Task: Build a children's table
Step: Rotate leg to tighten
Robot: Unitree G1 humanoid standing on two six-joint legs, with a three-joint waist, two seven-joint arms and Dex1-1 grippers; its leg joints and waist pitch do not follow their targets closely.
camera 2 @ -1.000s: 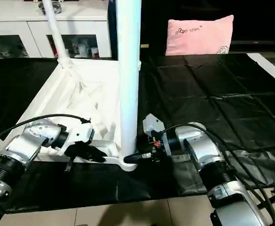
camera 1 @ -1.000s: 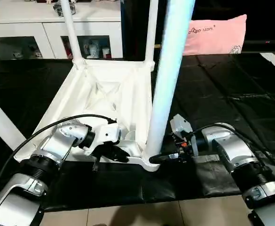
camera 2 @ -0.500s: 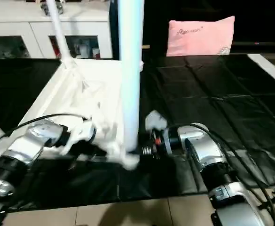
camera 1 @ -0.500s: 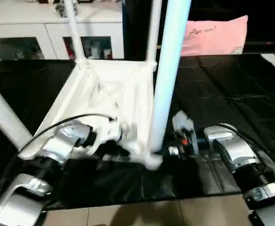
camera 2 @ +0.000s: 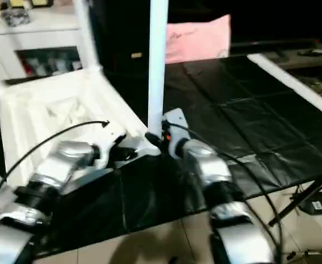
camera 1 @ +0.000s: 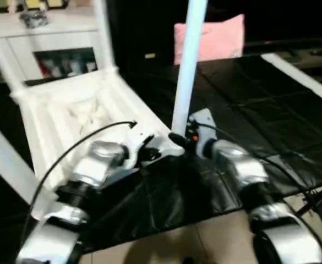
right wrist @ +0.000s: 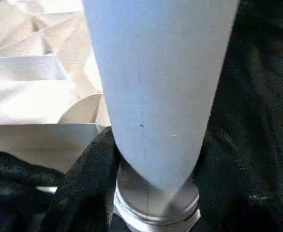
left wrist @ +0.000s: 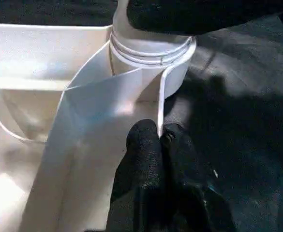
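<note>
While the tabletop [camera 1: 78,118] lies upside down on the black sheet [camera 1: 249,110], ribbed underside up, we see legs rising from its corner sockets, the nearest leg [camera 1: 187,66] standing upright at the corner closest to us. Our left pincer [left wrist: 160,145] is pressed together on the thin rim wall of the tabletop just beside that corner socket [left wrist: 153,58] (the white edge runs between the two black fingertips [left wrist: 143,145]). Our right pincer [right wrist: 153,159] is closed around the base of the nearest leg, a black finger [right wrist: 90,174] on each side and touching it, just above the grey collar where the leg enters the socket. In the head views both silver forearms meet at this same corner, left [camera 1: 103,162] and right [camera 1: 232,165]. Behind the tabletop stands a white cabinet [camera 1: 50,44], and a pink pillow [camera 1: 213,38] lies past the far edge of the sheet
</note>
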